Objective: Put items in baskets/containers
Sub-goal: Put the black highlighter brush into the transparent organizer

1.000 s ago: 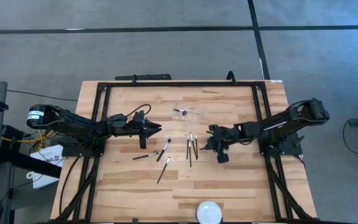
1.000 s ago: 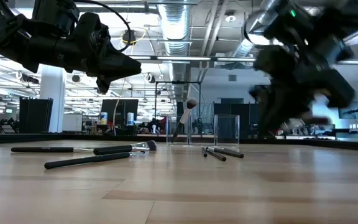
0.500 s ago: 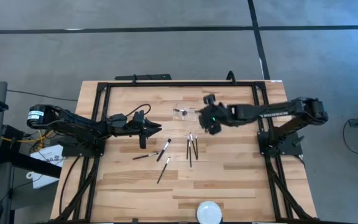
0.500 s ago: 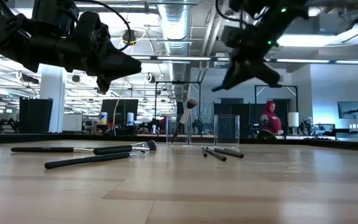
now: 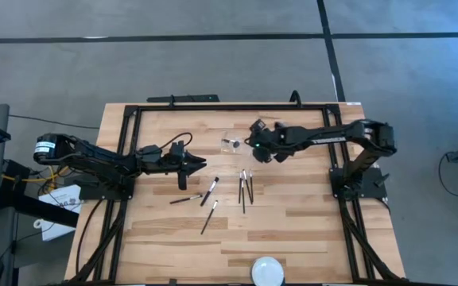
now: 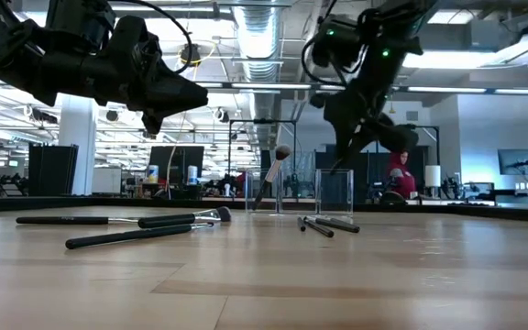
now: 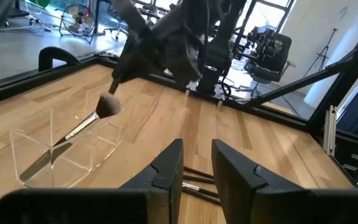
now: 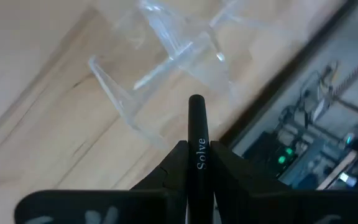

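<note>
Right pincer grips brush above container.

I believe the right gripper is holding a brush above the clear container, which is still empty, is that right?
Not quite: the clear container already has one brush leaning in it, as the left wrist view shows. The right gripper does hold a dark brush handle above the container.

White round disc at the table's near edge.

Right claw clamped; left claw seemingly ajar
</note>
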`<state>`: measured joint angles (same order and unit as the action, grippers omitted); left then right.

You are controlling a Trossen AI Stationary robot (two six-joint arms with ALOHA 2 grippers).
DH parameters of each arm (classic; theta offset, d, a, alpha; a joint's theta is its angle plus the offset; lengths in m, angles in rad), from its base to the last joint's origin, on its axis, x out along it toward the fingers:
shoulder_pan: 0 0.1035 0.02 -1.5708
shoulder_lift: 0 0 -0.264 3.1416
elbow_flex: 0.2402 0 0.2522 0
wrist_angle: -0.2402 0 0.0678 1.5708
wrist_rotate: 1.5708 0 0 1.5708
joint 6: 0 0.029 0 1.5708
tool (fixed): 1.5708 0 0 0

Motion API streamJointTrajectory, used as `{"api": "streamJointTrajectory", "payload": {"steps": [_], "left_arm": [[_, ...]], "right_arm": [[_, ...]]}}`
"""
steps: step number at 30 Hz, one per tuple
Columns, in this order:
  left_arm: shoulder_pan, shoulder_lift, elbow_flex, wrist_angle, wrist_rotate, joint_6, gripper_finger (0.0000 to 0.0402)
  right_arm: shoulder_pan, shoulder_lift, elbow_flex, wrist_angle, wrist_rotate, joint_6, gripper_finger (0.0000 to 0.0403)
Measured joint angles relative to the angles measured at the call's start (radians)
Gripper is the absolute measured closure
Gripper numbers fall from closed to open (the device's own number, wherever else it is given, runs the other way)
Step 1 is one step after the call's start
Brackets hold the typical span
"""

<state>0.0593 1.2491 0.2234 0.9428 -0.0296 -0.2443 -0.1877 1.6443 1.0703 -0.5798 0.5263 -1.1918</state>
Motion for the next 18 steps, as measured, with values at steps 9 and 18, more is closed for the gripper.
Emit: {"api": "streamJointTrajectory", "payload": {"steps": [9, 18], "left_arm": [[0.0, -0.001, 0.0, -0.006, 0.0, 0.0, 0.032], [0.0, -0.001, -0.001, -0.015, 0.0, 0.0, 0.032]], "right_arm": [[0.012, 0.131, 0.06, -0.017, 0.051, -0.123, 0.0346], [0.02, 0.175, 0.069, -0.014, 0.138, -0.121, 0.0299]]}}
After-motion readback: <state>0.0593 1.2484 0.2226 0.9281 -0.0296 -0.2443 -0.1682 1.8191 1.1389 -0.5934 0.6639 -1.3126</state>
